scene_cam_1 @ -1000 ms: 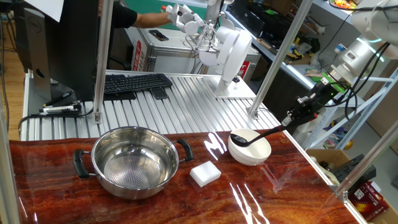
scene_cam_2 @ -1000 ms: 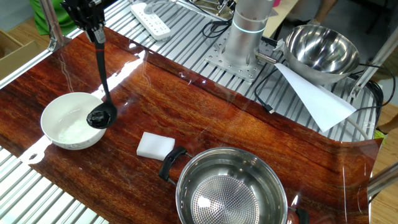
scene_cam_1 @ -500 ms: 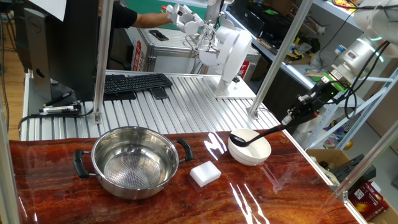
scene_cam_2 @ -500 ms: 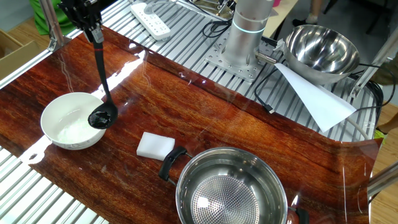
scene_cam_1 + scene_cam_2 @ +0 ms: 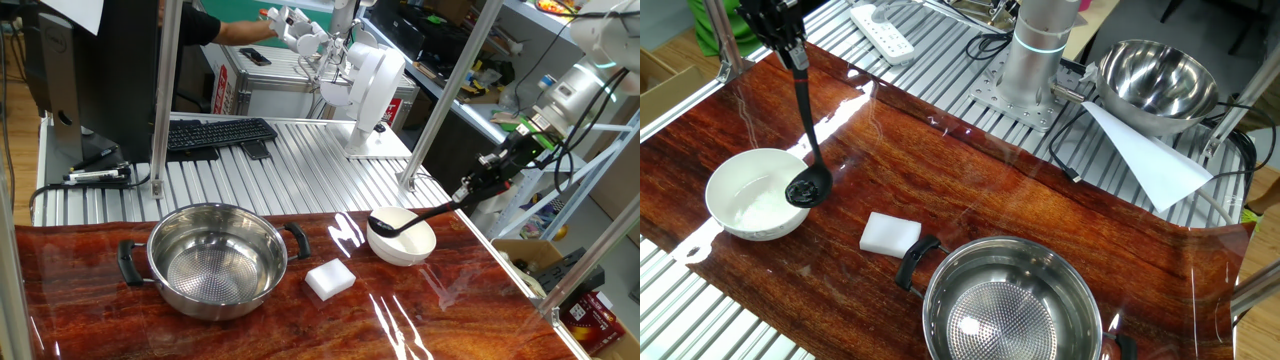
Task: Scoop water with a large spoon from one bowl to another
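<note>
Ladle (image 5: 807,190) cup hangs over white bowl (image 5: 752,195); steel pot (image 5: 1010,308) holds nothing visible.

glossy red-brown wooden table (image 5: 90,310), steel pot (image 5: 217,259), white block (image 5: 330,279), white bowl (image 5: 402,237)

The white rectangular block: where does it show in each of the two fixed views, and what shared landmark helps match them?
One fixed view: the white block lies low centre, between steel pot and white bowl.
The other fixed view: it lies left of centre, beside the pot's handle.
Shared landmark: the white bowl with the ladle cup at its rim.
</note>
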